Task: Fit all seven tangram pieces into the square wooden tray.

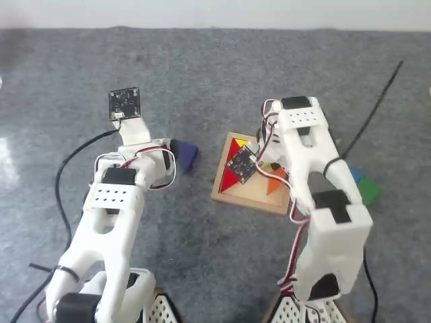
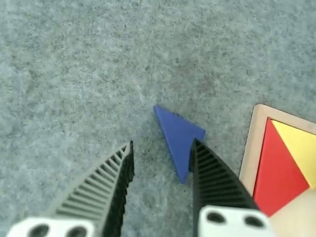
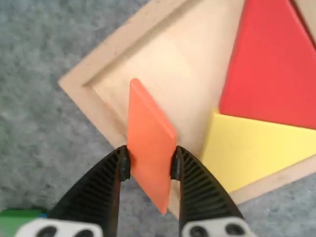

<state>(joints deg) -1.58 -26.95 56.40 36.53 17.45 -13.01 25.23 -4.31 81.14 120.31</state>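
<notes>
The square wooden tray (image 1: 232, 197) lies right of centre, holding a red triangle (image 3: 269, 59) and a yellow triangle (image 3: 256, 148). My right gripper (image 3: 150, 150) hangs over the tray's bare wood (image 3: 163, 54), shut on an orange parallelogram piece (image 3: 148, 133) held flat near one corner. On the carpet left of the tray (image 2: 249, 143) lies a blue triangle (image 2: 177, 136). My left gripper (image 2: 163, 144) is open just over it, one finger (image 2: 207, 168) at the triangle's edge and the other on bare carpet. From above, the blue triangle (image 1: 187, 155) shows at the left arm's tip.
A green piece (image 1: 368, 191) and a light blue piece (image 1: 355, 175) lie on the carpet right of the tray, partly behind the right arm. The green piece (image 3: 17, 215) also shows beside the right gripper. Grey carpet (image 1: 202, 81) covers the table; cables trail from both arms.
</notes>
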